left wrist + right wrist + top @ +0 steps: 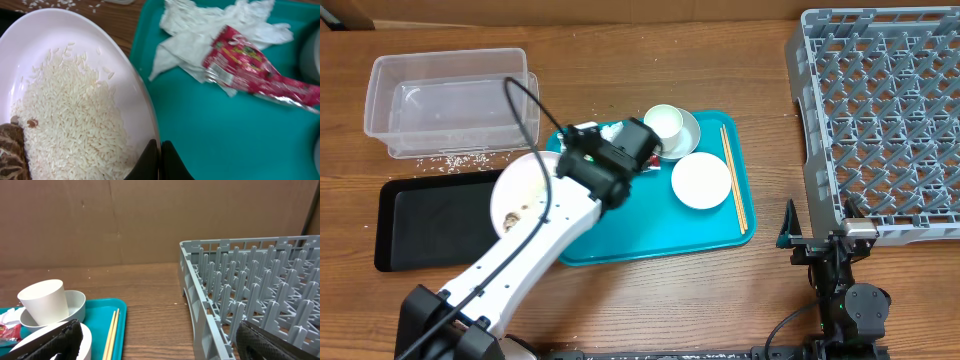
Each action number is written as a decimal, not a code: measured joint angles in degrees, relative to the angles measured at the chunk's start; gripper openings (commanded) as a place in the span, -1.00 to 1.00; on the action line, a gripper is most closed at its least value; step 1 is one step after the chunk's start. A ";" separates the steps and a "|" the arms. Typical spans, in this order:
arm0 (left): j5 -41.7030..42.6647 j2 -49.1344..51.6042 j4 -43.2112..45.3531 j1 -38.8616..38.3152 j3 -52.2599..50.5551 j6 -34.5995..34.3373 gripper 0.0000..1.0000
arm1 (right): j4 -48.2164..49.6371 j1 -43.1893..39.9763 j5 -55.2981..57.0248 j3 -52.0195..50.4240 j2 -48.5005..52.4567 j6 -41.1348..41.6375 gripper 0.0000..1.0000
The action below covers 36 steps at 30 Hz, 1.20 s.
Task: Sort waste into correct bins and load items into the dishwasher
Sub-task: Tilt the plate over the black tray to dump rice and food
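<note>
My left gripper (560, 165) (160, 159) is shut on the right rim of the white plate (523, 190) (75, 55). The plate holds loose rice (70, 110) and brown scraps (10, 150), and sits over the teal tray's left edge. The crumpled napkin (200, 30) and red wrapper (255, 70) lie on the teal tray (650, 225). Also on it are the cup in a small bowl, another bowl (701, 180) and the chopsticks (733, 180) (112, 332). My right gripper (820, 237) (160, 347) is open and empty beside the grey dish rack (880, 120) (250, 290).
The clear tub (450, 95) stands at the back left, with the black tray (430, 225) in front of it. Spilled rice grains (450, 160) lie on the wood between them. A cardboard wall backs the table in the right wrist view.
</note>
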 measured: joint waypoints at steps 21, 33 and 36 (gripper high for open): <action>20.46 0.00 6.51 32.54 0.00 11.37 -0.92 | -0.02 0.00 0.00 0.00 0.00 0.00 1.00; 41.22 0.00 8.52 49.48 0.00 18.12 -0.92 | -0.02 0.00 0.00 0.00 0.00 0.00 1.00; 46.90 0.00 9.44 52.26 0.00 19.61 -0.92 | -0.02 0.00 -0.02 0.00 0.00 0.00 1.00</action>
